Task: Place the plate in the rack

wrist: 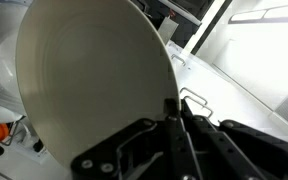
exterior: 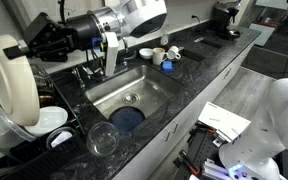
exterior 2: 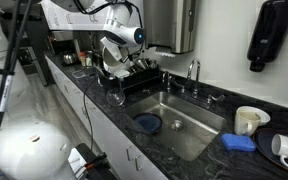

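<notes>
Black stone counter point(exterior: 214, 70) runs across the frame with the steel sink point(exterior: 134, 92) sunk in the middle. The wire rack point(exterior 2: 142, 78) sits just beside the sink, at far left in the exterior view that looks down the counter. The plate point(exterior: 9, 88) is at that left edge, standing on edge over the rack, face turned toward the sink; upright because the slots take dishes edge-on. My claw point(wrist: 174, 110) is clenched on the plate's rim. In the wrist view the rim runs straight into the fingers at lower centre, and a rim pinch leaves the bottom edge free to drop into a slot. Cannot tell if the bottom edge is seated in the wires yet, hidden. My guess is placing is nearly done, release not yet. A dark blue dish point(exterior: 127, 118) lies in the sink basin, a smaller white dish point(exterior: 52, 120) at lower left near the rack, and a clear glass point(exterior: 102, 140) on the counter in front. All untouched, none of them in my way.
</notes>
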Motion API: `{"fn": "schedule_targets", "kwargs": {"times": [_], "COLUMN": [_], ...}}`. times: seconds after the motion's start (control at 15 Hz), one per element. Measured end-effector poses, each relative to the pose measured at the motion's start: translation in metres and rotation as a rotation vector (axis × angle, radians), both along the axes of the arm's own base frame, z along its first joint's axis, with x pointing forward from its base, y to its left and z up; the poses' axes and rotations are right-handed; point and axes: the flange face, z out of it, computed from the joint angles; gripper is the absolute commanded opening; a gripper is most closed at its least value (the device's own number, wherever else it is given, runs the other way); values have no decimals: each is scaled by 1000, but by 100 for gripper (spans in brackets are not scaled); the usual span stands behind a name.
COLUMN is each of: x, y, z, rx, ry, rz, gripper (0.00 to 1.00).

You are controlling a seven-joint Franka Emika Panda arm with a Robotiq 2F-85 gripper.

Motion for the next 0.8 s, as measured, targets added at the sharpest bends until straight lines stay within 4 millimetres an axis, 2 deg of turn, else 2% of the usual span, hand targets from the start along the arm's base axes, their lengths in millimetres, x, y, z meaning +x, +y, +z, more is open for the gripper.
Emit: {"fn": "schedule_targets", "kwargs": {"times": [0.4,0.8], "x": [15,22], "y": [21,27], "z": [-27,-52], "rx": [21,-20], "ry": [-19,-24], "rz": [13,12], "gripper": [1,1]}}
